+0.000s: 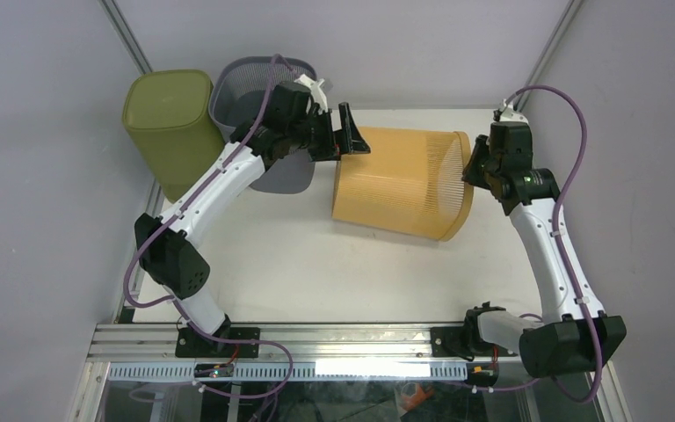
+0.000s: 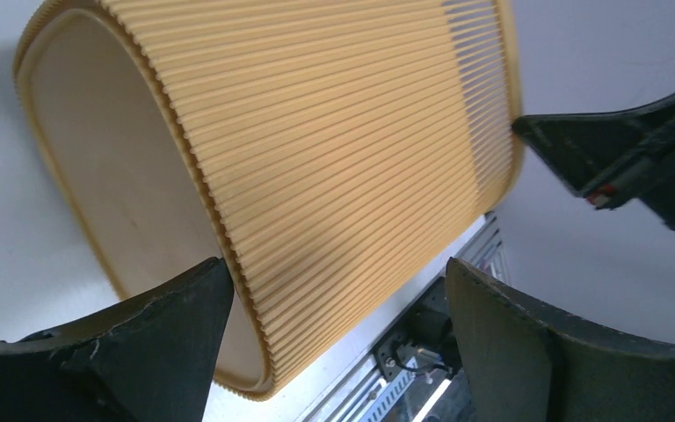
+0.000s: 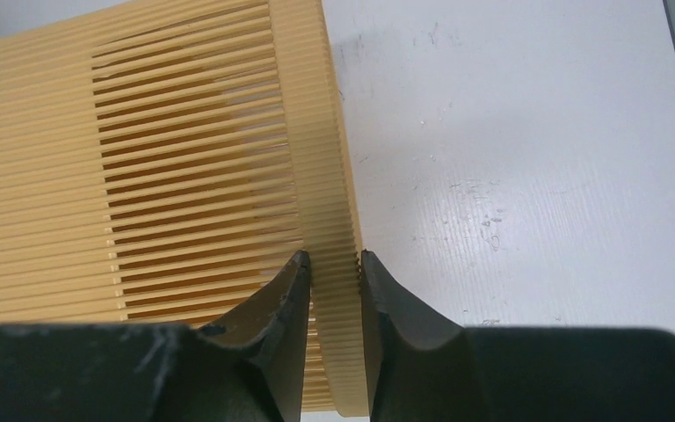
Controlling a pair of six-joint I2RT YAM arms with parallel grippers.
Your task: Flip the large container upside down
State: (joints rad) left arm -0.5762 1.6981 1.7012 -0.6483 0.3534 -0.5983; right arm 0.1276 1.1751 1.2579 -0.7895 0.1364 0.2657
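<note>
The large container is an orange ribbed basket on its side in mid-table, closed base to the left and open rim to the right. My right gripper is shut on its rim band, one finger inside and one outside, as the right wrist view shows. My left gripper is open at the far-left corner of the base. In the left wrist view its jaws stand wide apart around the base edge of the basket, without clamping it.
An olive green bin and a grey mesh bin stand at the back left, close behind my left arm. An aluminium rail runs along the near table edge. Grey walls close in on both sides.
</note>
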